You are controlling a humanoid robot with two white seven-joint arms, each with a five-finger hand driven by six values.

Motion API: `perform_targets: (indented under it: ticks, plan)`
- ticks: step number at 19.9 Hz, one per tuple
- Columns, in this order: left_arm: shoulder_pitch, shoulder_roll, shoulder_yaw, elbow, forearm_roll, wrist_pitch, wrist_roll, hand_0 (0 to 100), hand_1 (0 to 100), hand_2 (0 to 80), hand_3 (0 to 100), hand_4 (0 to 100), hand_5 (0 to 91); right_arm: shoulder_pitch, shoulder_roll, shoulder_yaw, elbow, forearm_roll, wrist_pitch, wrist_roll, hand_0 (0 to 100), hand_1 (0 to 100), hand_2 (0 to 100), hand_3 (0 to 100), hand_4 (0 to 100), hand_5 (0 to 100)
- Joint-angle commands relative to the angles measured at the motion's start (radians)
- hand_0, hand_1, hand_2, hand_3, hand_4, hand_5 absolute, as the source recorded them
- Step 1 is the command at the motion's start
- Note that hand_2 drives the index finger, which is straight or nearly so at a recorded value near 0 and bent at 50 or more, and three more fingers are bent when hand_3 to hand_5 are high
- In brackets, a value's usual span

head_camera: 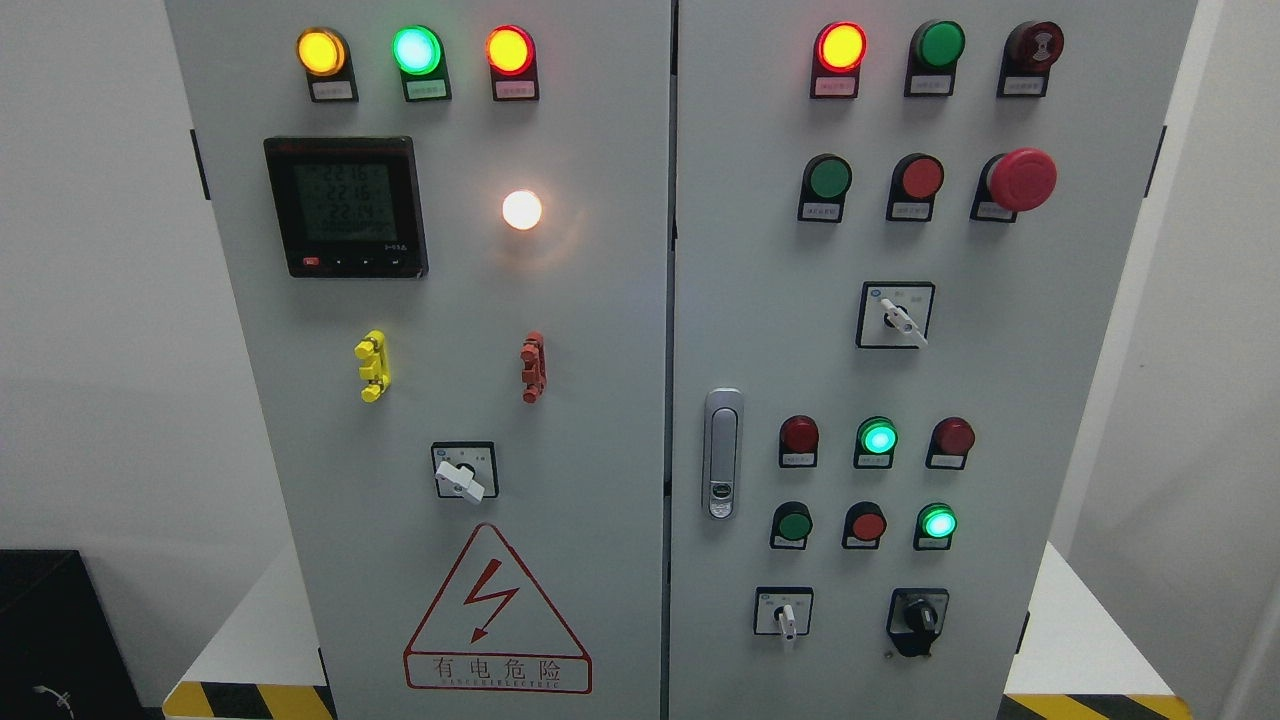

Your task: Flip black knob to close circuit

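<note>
A grey electrical cabinet (600, 330) with two doors fills the head view. The black knob (917, 619) sits at the lower right of the right door, its handle pointing roughly downward. Left of it is a white selector switch (785, 614). Neither of my hands nor arms shows anywhere in the picture.
The right door carries lit and unlit pushbuttons, a red mushroom stop button (1020, 180), another white selector (900, 317) and a metal door latch (722, 453). The left door has a digital meter (346, 207), lamps, a white selector (463, 475) and a warning triangle (497, 620).
</note>
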Motion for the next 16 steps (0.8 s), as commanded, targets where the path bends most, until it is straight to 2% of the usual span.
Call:
perform_targets:
  ticks: [1,3,4,5,7,10,16]
  plan:
    - [0.000,0.000,-0.020,0.023,-0.021,0.000,0.000,0,0,0.0,0,0,0.0,-0.015,0.030,-0.079,-0.279,0.155,0.020,0.017,11,16,73,91,75,71]
    - [0.000,0.000,-0.020,0.022,-0.021,0.000,0.000,0,0,0.0,0,0,0.0,-0.023,0.030,-0.079,-0.319,0.164,0.037,0.042,6,10,74,93,76,72]
    - [0.000,0.000,-0.020,0.022,-0.021,0.000,0.000,0,0,0.0,0,0,0.0,-0.032,0.030,-0.077,-0.334,0.167,0.046,0.048,0,6,74,93,76,72]
    - [0.000,0.000,-0.020,0.022,-0.020,0.000,0.000,0,0,0.0,0,0,0.0,-0.040,0.030,-0.077,-0.342,0.184,0.052,0.050,0,1,74,93,76,72]
    - [0.000,0.000,-0.020,0.023,-0.021,0.000,0.000,0,0,0.0,0,0,0.0,-0.052,0.033,-0.079,-0.356,0.202,0.065,0.051,0,0,74,94,77,73]
    - [0.000,0.000,-0.020,0.023,-0.020,0.000,0.000,0,0,0.0,0,0,0.0,-0.057,0.045,-0.072,-0.394,0.209,0.094,0.089,0,0,74,94,77,73]
    - [0.000,0.000,-0.020,0.022,-0.021,0.000,0.000,0,0,0.0,0,0,0.0,-0.060,0.045,-0.072,-0.460,0.259,0.127,0.111,0,0,74,95,77,74]
